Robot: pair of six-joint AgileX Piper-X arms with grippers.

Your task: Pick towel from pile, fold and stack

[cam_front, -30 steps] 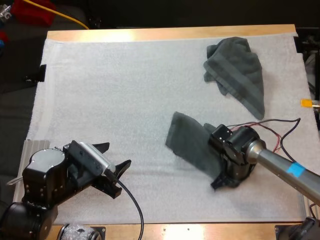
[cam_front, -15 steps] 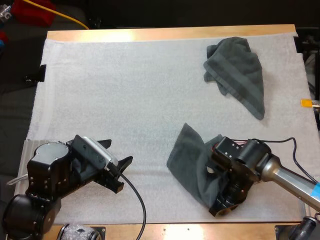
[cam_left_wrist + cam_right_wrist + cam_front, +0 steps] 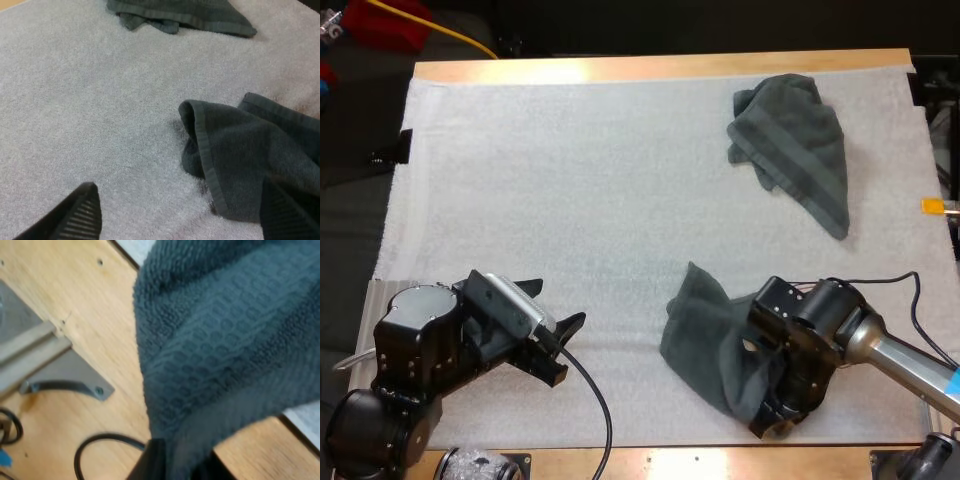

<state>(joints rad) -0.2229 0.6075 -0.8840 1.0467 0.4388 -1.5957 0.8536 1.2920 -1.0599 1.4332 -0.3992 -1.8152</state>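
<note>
At the near edge, about 7 o'clock on the white mat [image 3: 570, 180], your left gripper [image 3: 552, 304] hovers with its two black fingers spread wide, grasping nothing. From the left wrist view the mat shows bare between them.

At about 5 o'clock, your right gripper [image 3: 772, 418] is clamped on the near end of a dark grey-green towel [image 3: 705, 335]. The rest of the cloth trails away from the gripper across the mat toward 10 o'clock, bunched, with one hemmed edge curled over.

Expect this towel to be light, soft and limp. It will sag and fold on itself from a single grip, and the terry should not slip. You would likely do best taking hold along the thicker hem near a corner, with the free left gripper on a second corner to spread it.

The pinch itself is hidden. In the right wrist view the cloth drapes over the fingers, with the wooden table [image 3: 65, 300] and a metal bracket [image 3: 65, 372] below, so you cannot tell which corner is held.

Farthest, at 1 o'clock, a second towel [image 3: 795, 135] lies crumpled, well apart, one pointed corner in plain sight.
</note>
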